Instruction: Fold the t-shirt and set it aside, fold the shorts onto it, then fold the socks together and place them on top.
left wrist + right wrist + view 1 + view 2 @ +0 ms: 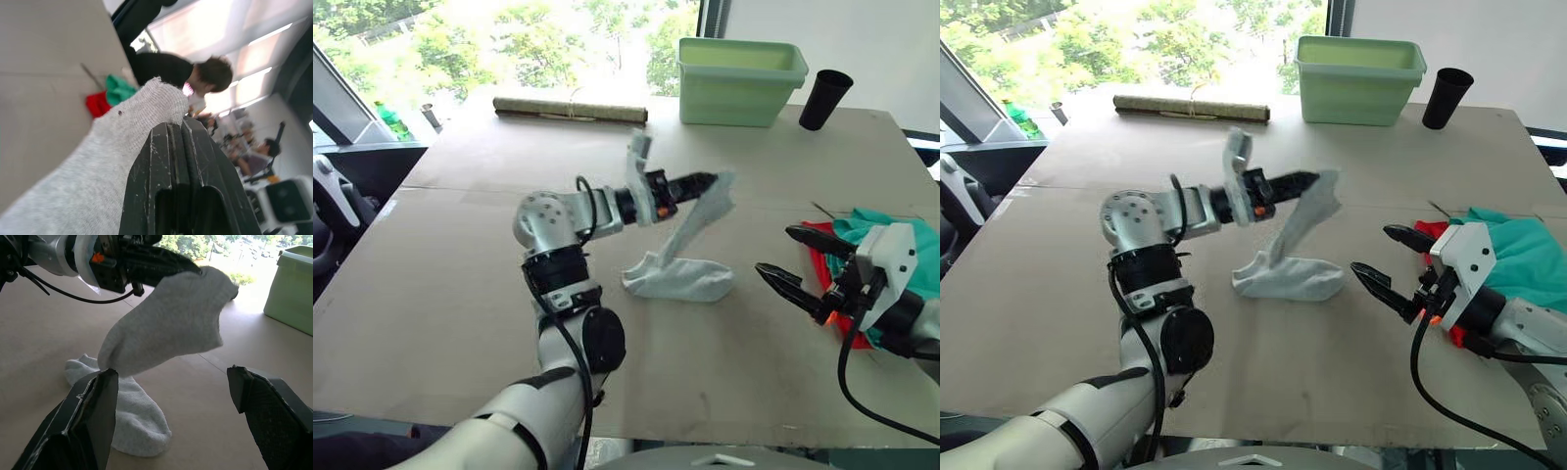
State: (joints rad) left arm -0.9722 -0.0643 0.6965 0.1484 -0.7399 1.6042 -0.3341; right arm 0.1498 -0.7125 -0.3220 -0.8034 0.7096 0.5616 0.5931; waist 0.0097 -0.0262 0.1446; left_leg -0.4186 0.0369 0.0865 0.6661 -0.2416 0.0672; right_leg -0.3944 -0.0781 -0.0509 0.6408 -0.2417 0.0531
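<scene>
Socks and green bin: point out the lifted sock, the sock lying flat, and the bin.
lifted sock (166, 323), right wrist view, middle of its hanging body
flat sock (690, 281), left eye view, its foot part
green bin (1356, 93), right eye view, front wall

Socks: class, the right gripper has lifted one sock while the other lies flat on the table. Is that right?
Not quite. The left gripper holds the raised sock, as the left eye view shows; the right gripper is open. The other sock does lie on the table.

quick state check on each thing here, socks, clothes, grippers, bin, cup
Light grey lifted sock: held up, hanging.
Second grey sock: flat on table.
Red t-shirt: folded under teal shorts.
Left gripper: shut on lifted sock.
Right gripper: open.
Green plastic bin: upright.
Black cup: upside down.
</scene>
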